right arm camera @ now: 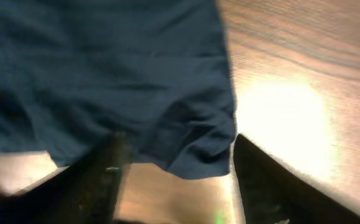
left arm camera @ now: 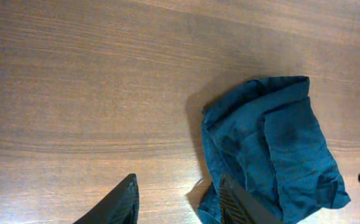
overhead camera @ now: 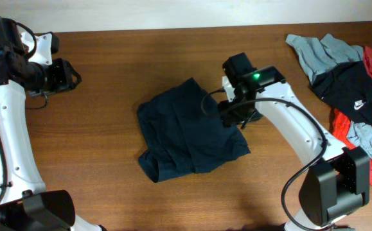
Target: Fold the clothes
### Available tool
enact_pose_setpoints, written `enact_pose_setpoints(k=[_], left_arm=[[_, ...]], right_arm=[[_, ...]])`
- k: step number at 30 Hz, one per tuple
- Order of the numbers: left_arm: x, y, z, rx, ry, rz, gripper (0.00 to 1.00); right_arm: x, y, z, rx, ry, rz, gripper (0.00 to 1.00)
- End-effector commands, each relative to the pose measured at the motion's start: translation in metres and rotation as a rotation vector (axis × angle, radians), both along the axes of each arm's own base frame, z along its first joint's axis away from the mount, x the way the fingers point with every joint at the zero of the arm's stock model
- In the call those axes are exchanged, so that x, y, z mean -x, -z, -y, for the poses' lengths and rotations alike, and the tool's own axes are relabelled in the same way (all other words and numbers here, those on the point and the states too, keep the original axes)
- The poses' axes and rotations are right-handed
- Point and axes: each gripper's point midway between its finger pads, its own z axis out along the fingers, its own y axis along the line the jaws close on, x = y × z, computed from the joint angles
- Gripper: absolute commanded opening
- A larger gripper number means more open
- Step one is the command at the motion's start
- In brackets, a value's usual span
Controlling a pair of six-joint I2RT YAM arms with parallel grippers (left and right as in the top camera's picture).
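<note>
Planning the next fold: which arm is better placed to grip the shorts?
Likely right. The right gripper is open at the edge of the shorts, while the left gripper sits far off over bare table.

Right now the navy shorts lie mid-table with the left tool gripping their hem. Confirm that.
Wrong on the grip. The left tool grips nothing: it hovers open over bare table, apart from the navy shorts, as the left wrist view shows. The shorts do lie mid-table.
</note>
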Motion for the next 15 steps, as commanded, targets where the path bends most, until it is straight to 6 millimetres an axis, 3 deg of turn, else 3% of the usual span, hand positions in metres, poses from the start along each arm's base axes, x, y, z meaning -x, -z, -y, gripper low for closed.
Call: enact_pose_setpoints(k=[1,4,7,12,15], left_arm=[[-0.001,-0.004,-0.002,-0.008,-0.004,0.016,0.42],[-0.002,-0.005,-0.003,-0.009,-0.004,0.021,0.42],[-0.001,-0.004,-0.003,-0.008,-0.004,0.017,0.42],[0.001,-0.004,-0.002,-0.006,-0.004,0.010,0.42],[0.000,-0.004,-0.002,-0.007,-0.004,0.010,0.42]], right_arm=[[-0.030,-0.006,0.019,0.020,-0.070,0.114,0.76],[-0.054,-0.008,-0.001,-0.112,-0.211,0.209,0.91],[-0.068,0.011,-0.003,-0.194,-0.199,0.194,0.93],[-0.068,0.056,0.012,-0.245,-0.154,0.073,0.92],[-0.059,0.068,-0.001,-0.409,-0.228,0.016,0.91]])
